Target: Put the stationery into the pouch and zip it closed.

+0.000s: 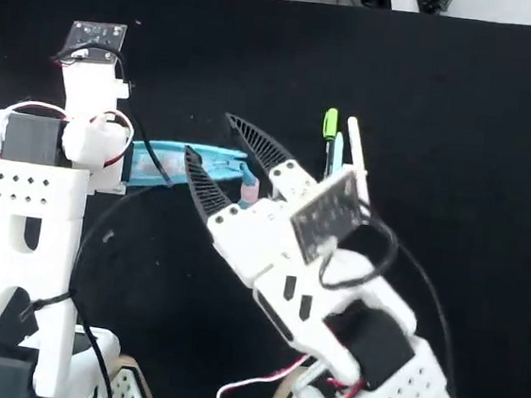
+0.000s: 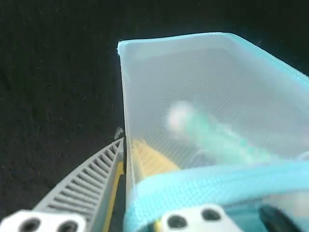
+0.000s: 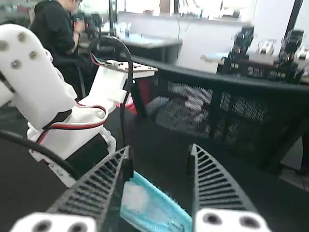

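Right gripper, jaws wide and empty, hangs over the pouch, lying nine-to-three. I note loose pens at its two o'clock, nearest this arm.

We see the black cloth-covered bench bare across its far and right parts, which leaves wide room for a pass. The white left arm blocks the left end of the translucent teal-trimmed mesh pouch. The right tool, its black ribbed fingers spread, hangs over the pouch's right half and closes off the way in from above. A green marker and a white pen lie just beside the right arm's wrist. Cables and arm bases crowd the near edge.
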